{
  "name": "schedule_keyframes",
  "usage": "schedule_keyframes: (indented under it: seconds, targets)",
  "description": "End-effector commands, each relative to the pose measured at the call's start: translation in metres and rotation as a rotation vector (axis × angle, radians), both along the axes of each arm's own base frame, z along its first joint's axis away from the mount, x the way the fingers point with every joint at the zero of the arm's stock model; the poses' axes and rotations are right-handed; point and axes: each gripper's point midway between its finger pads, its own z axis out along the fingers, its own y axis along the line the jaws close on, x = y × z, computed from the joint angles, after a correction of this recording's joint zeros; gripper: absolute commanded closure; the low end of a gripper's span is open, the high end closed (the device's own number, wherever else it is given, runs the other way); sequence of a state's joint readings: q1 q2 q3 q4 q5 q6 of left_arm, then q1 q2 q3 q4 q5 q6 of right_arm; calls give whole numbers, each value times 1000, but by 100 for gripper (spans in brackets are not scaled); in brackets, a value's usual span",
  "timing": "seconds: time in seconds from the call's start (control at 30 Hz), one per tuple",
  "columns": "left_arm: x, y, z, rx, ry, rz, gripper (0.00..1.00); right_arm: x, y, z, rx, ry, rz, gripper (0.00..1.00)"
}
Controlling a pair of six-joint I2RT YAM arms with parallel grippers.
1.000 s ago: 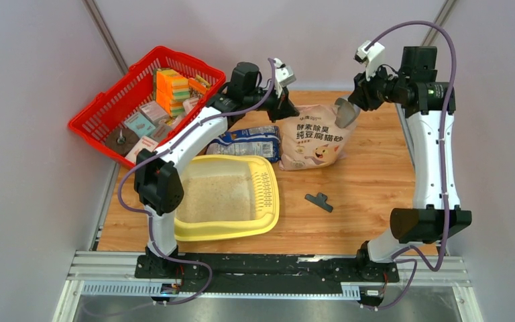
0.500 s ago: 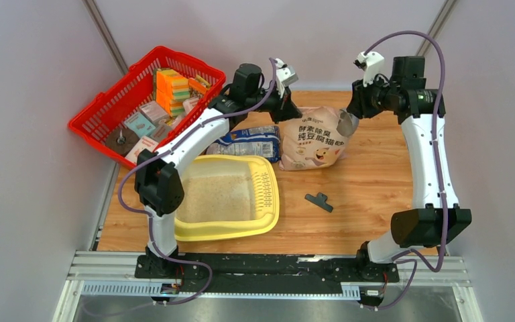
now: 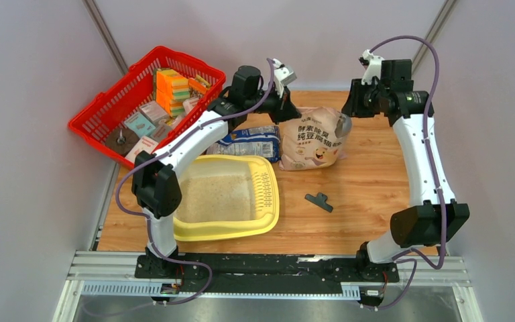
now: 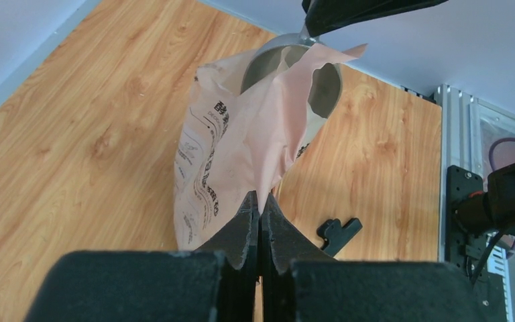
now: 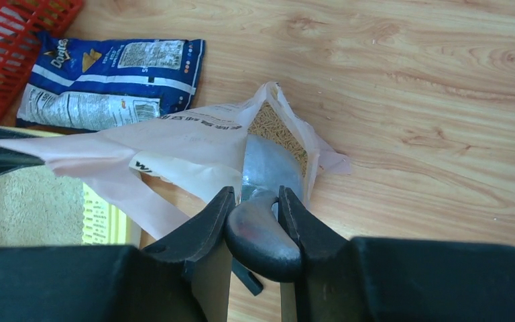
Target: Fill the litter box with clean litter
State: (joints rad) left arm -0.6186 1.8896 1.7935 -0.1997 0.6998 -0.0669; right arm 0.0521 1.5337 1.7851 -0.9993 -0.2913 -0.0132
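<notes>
Left gripper (image 4: pixel 260 201) is pinched shut on the torn top edge of the tan bag (image 4: pixel 241 154), with that edge pulled up. Right gripper (image 5: pixel 255 196) is clamped on the dark handle of a metal scoop (image 5: pixel 269 166), whose bowl is poked into the bag's open mouth. The litter box (image 3: pixel 228 231) sits just in front-left of the bag, with clean litter (image 3: pixel 216 196) covering its floor. A blue chip bag (image 3: pixel 251 142) lies right against the bag's left side. A small black clip (image 3: pixel 318 200) lies in front of the bag, apart from it.

Pale-yellow litter box (image 3: pixel 228 232), red basket (image 3: pixel 97 114)
</notes>
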Motion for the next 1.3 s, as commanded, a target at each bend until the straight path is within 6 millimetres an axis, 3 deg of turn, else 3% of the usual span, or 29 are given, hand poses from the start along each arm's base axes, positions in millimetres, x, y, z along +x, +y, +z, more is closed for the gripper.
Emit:
schedule_keyframes:
  seconds: [0.0, 0.1, 0.2, 0.3, 0.5, 0.63, 0.8, 0.9, 1.0, 1.07, 1.27]
  targets:
    - [-14, 4, 86, -157, -169, -10, 100, 5, -4, 12, 2, -90, -79, 100]
    - [-15, 7, 93, -169, -181, -8, 100, 11, -13, 25, -82, -196, -86, 100]
    - [-17, 9, 96, -168, -197, -5, 100, 16, -22, 29, -140, -190, -108, 100]
    - [-17, 11, 98, -174, -209, 2, 100, 7, -19, 11, -135, -82, -90, 100]
    - [-13, 8, 104, -197, -190, 17, 100, -3, 4, -12, -120, -88, -31, 100]
    - [-15, 8, 108, -202, -199, 14, 100, -13, 12, -37, -69, -6, -41, 100]
    - [-15, 8, 107, -202, -192, 13, 100, -1, 8, -17, -124, -138, -85, 100]
    - [-15, 9, 109, -203, -196, 14, 100, 6, -9, -4, -237, -219, -114, 100]
    - [-17, 10, 111, -207, -196, 11, 100, 7, -18, -6, -296, -243, -123, 100]
    - [-18, 9, 110, -209, -190, 6, 100, 6, -20, -11, -308, -246, -140, 100]
    - [-18, 8, 104, -212, -164, 10, 100, 11, -15, -65, -225, -134, -256, 100]
